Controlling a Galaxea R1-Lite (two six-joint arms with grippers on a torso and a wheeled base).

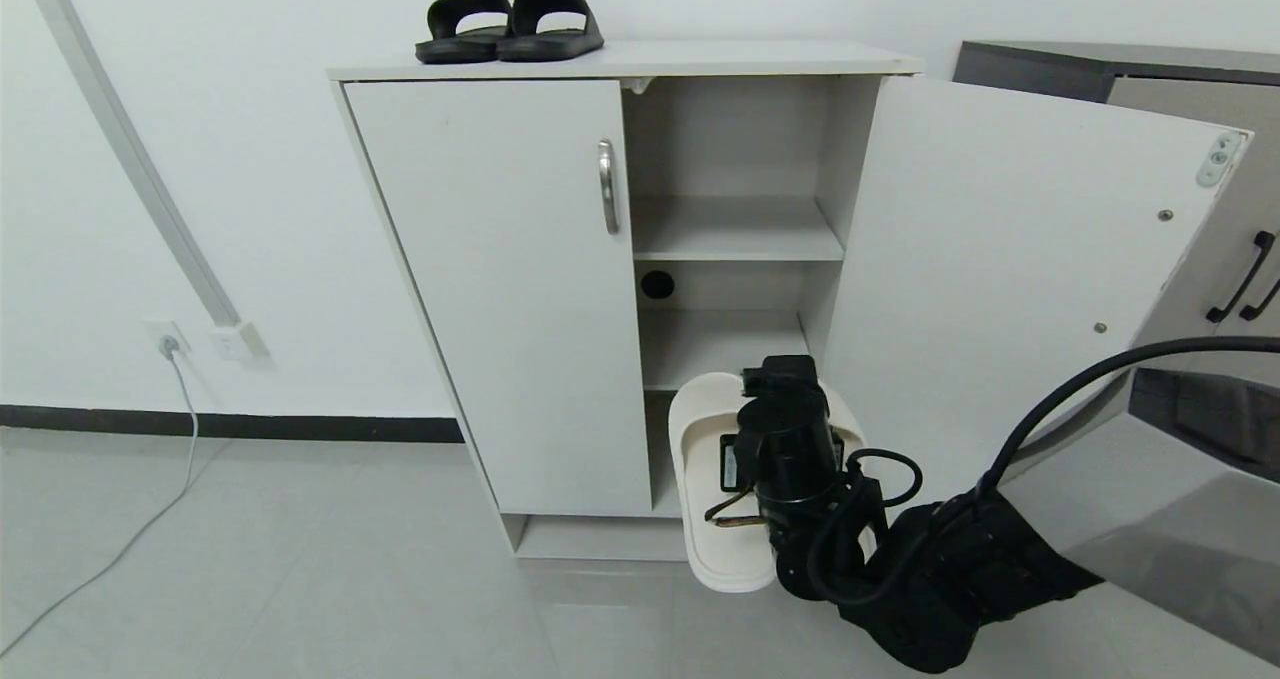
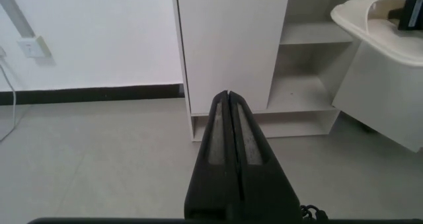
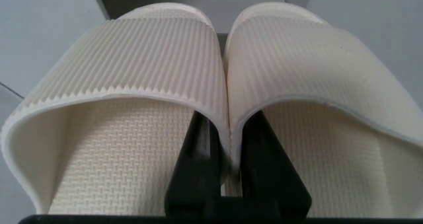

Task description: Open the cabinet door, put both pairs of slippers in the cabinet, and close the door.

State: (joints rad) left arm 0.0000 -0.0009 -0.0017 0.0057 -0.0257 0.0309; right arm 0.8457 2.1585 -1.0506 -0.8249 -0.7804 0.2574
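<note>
A pair of cream slippers [image 1: 712, 479] hangs in my right gripper [image 1: 775, 429] just in front of the white cabinet's [image 1: 500, 289] open right half, level with its lower shelves. The right wrist view shows both cream slippers [image 3: 152, 72] side by side, their inner edges pinched between my right gripper's [image 3: 225, 164] black fingers. A pair of black slippers [image 1: 510, 25] rests on the cabinet top at its left. The right door [image 1: 1010, 269] stands swung open; the left door with its metal handle [image 1: 607, 187] is closed. My left gripper [image 2: 228, 112] is shut and empty, low over the floor, facing the cabinet [image 2: 231, 45].
A grey cabinet [image 1: 1200, 189] with black handles stands right behind the open door. A white cable [image 1: 130, 519] trails from a wall socket [image 1: 168, 341] across the floor at the left. Bare grey floor lies in front of the cabinet.
</note>
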